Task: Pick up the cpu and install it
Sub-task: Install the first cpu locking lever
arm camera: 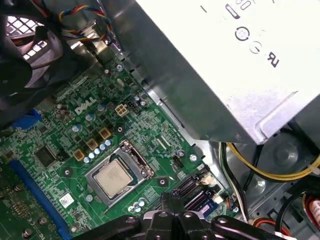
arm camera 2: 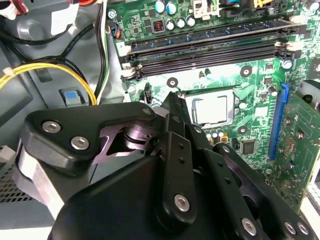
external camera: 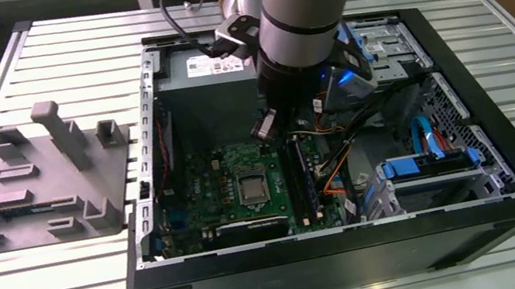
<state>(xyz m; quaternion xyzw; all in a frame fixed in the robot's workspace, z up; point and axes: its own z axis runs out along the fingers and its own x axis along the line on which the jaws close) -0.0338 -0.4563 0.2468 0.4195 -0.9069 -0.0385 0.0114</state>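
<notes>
Already seated: cpu (arm camera: 111,178) sits flat in the socket at lower centre, hand (arm camera: 172,202) pressed together, empty, above.

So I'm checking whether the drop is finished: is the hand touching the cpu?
Apart. In the first wrist view the cpu lies in the socket, bare board between it and the hand.

Arm steeply down – hand (external camera: 267,129) low, its fingers (arm camera 2: 176,107) pressed together

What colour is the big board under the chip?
Green board, clearest in the first wrist view.
</notes>
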